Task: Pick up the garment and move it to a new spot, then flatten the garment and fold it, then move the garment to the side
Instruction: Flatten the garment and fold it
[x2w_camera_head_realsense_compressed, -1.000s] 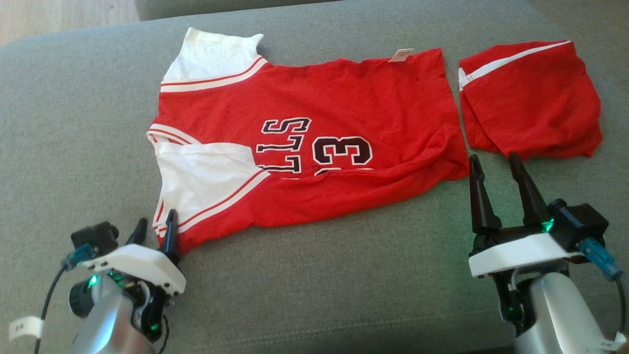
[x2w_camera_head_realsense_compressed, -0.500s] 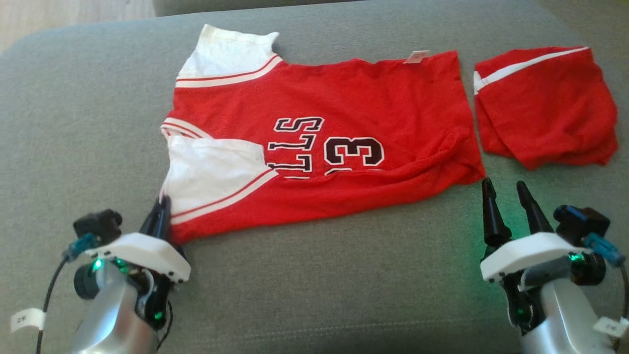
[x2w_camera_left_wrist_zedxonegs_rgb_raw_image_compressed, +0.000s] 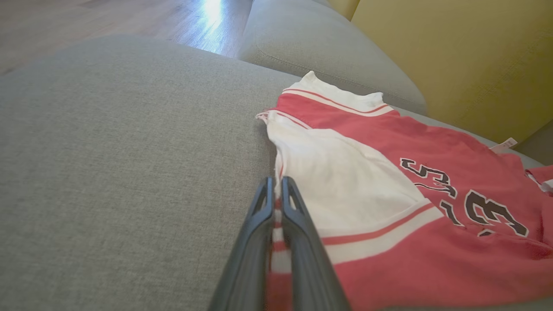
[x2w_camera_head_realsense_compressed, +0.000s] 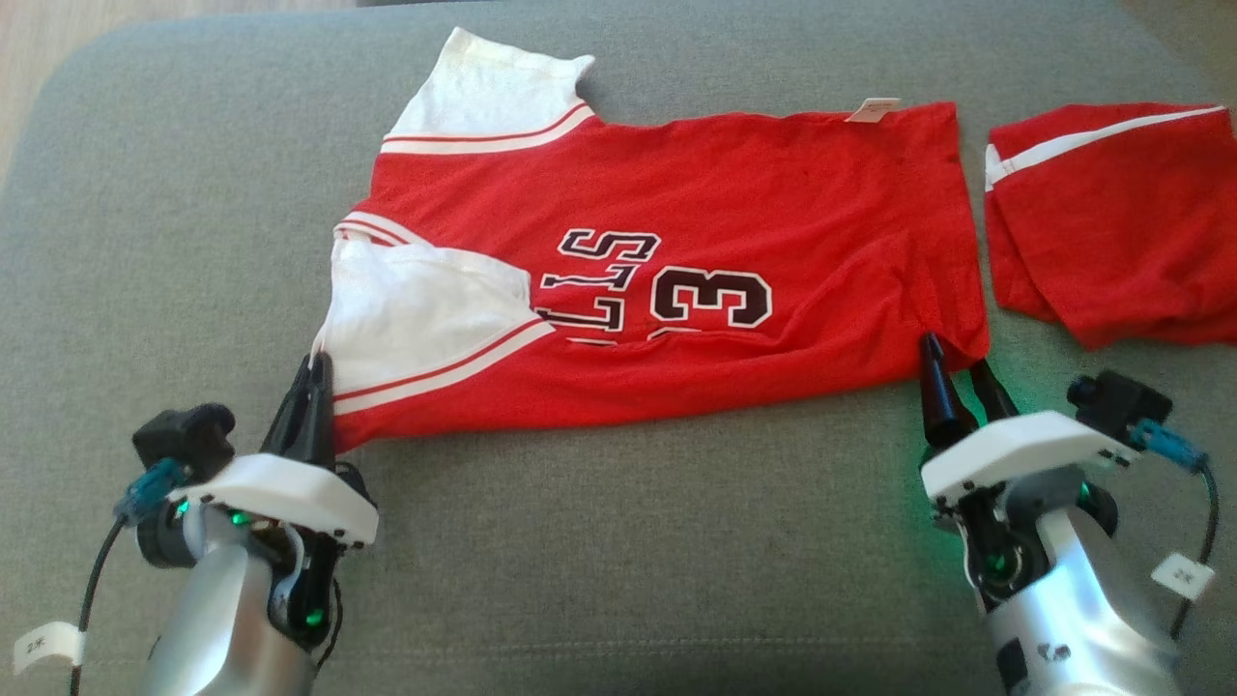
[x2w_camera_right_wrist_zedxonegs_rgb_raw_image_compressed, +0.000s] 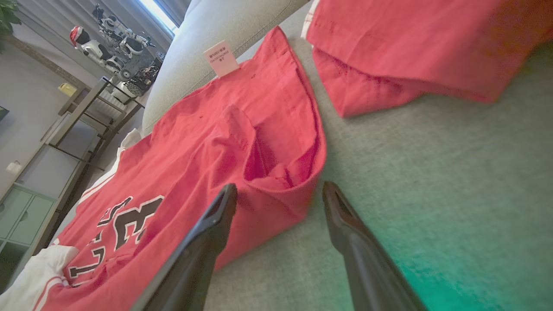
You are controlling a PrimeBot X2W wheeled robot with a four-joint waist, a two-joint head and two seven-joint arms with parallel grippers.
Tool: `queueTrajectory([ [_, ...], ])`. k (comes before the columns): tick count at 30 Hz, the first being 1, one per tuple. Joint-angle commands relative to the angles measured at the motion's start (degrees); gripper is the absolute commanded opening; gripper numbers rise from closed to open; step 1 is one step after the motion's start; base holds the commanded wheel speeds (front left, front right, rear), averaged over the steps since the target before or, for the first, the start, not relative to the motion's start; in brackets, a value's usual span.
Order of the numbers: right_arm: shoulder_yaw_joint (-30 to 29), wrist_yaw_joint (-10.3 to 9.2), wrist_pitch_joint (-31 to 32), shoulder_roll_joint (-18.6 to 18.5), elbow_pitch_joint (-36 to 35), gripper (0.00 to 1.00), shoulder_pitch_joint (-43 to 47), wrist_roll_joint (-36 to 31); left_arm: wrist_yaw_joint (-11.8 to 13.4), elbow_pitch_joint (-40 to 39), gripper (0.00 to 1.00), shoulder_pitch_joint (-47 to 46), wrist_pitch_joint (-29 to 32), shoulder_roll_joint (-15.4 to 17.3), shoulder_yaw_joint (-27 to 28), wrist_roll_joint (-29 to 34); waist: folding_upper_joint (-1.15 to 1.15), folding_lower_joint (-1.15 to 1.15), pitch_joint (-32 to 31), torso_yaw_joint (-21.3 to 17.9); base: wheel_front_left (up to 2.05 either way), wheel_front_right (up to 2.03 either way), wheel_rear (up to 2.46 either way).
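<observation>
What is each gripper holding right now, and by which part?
The left gripper pinches the jersey by the striped edge of its near white sleeve. The right gripper holds nothing; it is open at the jersey's hem corner.

2 arms, same build.
Silver forearms, white wrist plates, 2 long dark tapered fingers on left gripper and right gripper; green LEDs, blue plugs, black cables, white tags.

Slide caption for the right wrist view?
Right gripper open at a corner of the red jersey on grey sofa; second red garment beside it.
</observation>
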Motion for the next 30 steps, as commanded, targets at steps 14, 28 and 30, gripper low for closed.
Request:
queueTrajectory([
  [14, 3.5, -0.05, -3.2, 0.0, 9.6, 1.0, -10.0, 1.0, -1.1, -2.8, 0.0, -2.1, -0.7, 0.0, 2.0, 2.2, 0.0, 0.0, 2.0, 1.0, 0.0, 0.0, 0.0],
  [28, 3.8, -0.05, -7.7, -0.4, 13.4, 0.0, -10.0, -0.3, -1.3, -1.8, 0.0, -1.3, -0.7, 0.0, 2.9, 2.7, 0.0, 0.0, -0.3, 0.6, 0.0, 0.0, 0.0],
  [30, 3.8, -0.05, -7.7, -1.0, 12.8, 0.0, -8.7, -0.7, -1.3, -1.8, 0.0, -0.9, -0.7, 0.2, 3.1, 2.7, 0.0, 0.0, -1.1, 0.4, 0.0, 0.0, 0.0],
])
